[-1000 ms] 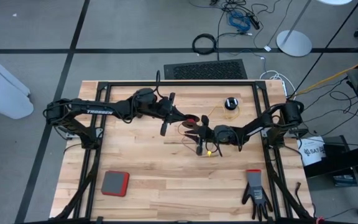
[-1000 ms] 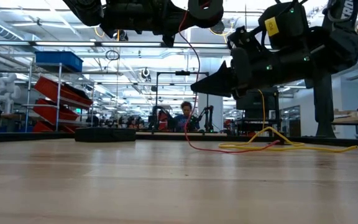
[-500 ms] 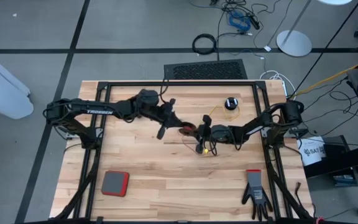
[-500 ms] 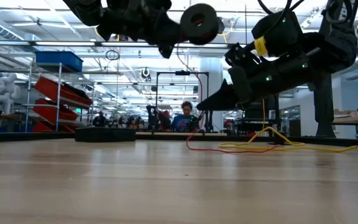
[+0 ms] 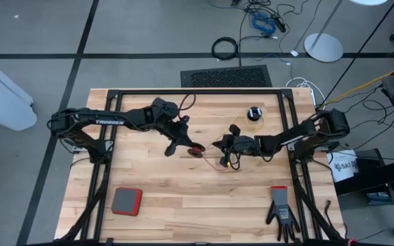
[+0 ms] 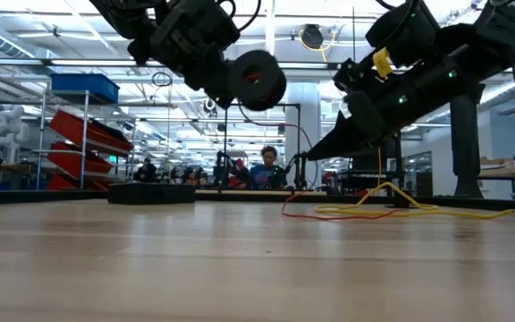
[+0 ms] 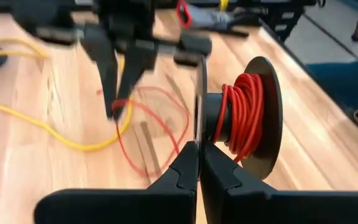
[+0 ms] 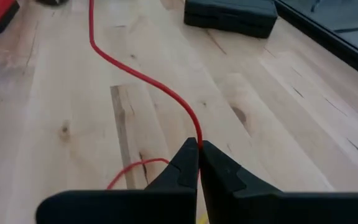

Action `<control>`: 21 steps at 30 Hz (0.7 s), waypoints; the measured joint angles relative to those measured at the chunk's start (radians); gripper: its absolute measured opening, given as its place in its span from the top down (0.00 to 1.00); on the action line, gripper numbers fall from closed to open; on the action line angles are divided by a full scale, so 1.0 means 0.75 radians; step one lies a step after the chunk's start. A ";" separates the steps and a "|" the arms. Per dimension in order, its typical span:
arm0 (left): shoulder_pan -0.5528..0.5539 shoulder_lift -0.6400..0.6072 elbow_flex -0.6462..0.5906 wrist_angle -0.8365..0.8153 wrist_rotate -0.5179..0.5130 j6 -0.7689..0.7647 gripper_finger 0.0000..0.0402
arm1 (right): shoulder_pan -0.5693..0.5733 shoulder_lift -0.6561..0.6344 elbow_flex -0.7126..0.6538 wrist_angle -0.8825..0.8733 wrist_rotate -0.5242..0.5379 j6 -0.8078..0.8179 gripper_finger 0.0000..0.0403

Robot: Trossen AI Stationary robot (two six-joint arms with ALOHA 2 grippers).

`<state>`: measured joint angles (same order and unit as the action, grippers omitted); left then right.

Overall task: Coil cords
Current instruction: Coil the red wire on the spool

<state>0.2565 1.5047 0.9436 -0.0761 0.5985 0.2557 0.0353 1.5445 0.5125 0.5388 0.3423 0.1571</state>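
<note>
My left gripper (image 5: 187, 145) is shut on a small black reel (image 7: 235, 118) that has reddish-orange cord wound on its hub. The reel (image 6: 257, 79) hangs above the table's middle. My right gripper (image 5: 218, 144) is just to its right, shut on the loose reddish-orange cord (image 8: 148, 78), which trails in loops on the wood (image 6: 329, 215). The yellow cord (image 6: 401, 210) lies on the table. It runs to a second black reel (image 5: 253, 113), which lies flat near the back edge, just right of centre. My left gripper pinches the rim of one flange (image 7: 199, 118) of the reel between its two fingertips. The fingers slant down from the table's left. The reel stands on edge, lifted clear of the table. My right gripper pinches a single strand of the reddish-orange cord (image 8: 195, 134) at its fingertips. The fingers slant down from the table's right. The cord leaves the fingers in slack curves, with another loop (image 8: 135, 165) lying on the wood below.
A red and grey pad (image 5: 126, 201) lies near the table's front left. A black glove (image 5: 281, 212) lies at the front right. A black metal frame (image 5: 197, 92) runs around the table's edges. People work at benches in the room far behind.
My left gripper has tipped downward and carried the reel down and toward the near edge, and the reel has turned with it. My right gripper has tipped downward and drawn back a little toward the table's right. The reddish-orange loop on the wood has shifted right with it.
</note>
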 joint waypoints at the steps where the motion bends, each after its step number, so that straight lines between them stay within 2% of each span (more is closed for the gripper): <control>1: 0.002 0.000 0.000 -0.018 -0.002 0.016 0.99 | 0.000 -0.021 0.000 -0.024 0.000 0.003 1.00; 14: 0.001 0.000 0.000 -0.076 -0.357 0.136 0.99 | 0.071 -0.196 -0.001 -0.177 -0.004 0.040 1.00; 21: 0.001 0.000 0.000 -0.121 -0.305 0.175 0.99 | 0.081 -0.244 -0.001 -0.259 0.074 0.060 1.00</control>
<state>0.2569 1.5047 0.9436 -0.1672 0.3696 0.3868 0.0963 1.3617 0.5118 0.3446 0.3976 0.2020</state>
